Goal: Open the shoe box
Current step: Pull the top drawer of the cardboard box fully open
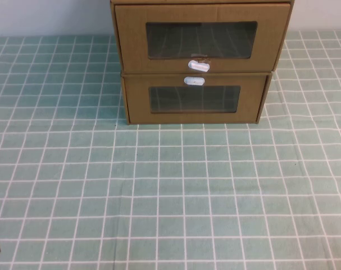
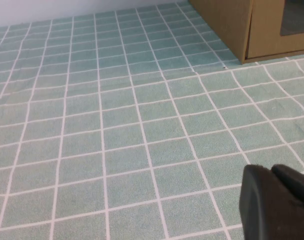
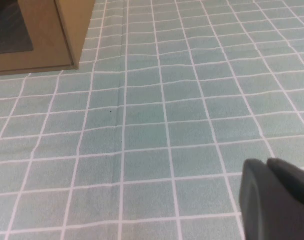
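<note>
Two cardboard boxes stand stacked at the far middle of the surface, upper box on lower box. Each front is shut flush and has a dark window. The upper pull and lower pull, both white, sit close together on either side of the seam between the boxes. Green checked cloth runs bare and wide on both sides of the boxes and right up to the near edge, so the front approach lies open; a pale wall stands behind. The left tool hangs low over the cloth on the near left, well apart from the boxes and angled toward their left front corner; whether it is open or closed I cannot tell. The right tool hangs low on the near right, likewise well apart, facing the right front corner, closed tight with nothing in it.
</note>
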Robot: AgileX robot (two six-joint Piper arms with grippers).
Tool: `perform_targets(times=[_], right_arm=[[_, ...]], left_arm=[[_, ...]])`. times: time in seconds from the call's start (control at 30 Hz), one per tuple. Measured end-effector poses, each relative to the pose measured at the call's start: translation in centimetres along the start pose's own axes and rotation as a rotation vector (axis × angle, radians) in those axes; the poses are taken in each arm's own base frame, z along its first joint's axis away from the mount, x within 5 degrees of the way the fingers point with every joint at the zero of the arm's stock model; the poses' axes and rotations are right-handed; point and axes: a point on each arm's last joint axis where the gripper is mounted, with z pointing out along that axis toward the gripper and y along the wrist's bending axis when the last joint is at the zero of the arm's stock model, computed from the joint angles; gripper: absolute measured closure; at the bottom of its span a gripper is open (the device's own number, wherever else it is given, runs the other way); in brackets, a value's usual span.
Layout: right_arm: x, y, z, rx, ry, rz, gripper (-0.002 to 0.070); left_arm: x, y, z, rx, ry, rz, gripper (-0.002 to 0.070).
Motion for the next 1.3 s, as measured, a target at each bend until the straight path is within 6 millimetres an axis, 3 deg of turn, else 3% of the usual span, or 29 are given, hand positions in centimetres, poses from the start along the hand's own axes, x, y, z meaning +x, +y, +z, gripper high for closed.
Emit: perform_targets(times=[1.0,1.13,1.3], right_arm=[[-0.1,0.0,0.0,-0.002,-0.013,0.000,0.0689],[-0.7,0.1,0.0,-0.012,-0.073,0.000,0.0689],[-2.4,0.4,-0.3,-0.045,-0.271,0.000,0.0689]], left_arm=[[-0.4,0.0,0.0,0.000,-0.040,0.003,0.0680],[-1.1,0.0,-0.1,0.001,-0.120,0.003,0.0680],[-3.2,-0.1,-0.6,0.005,-0.363,0.004,0.0680]])
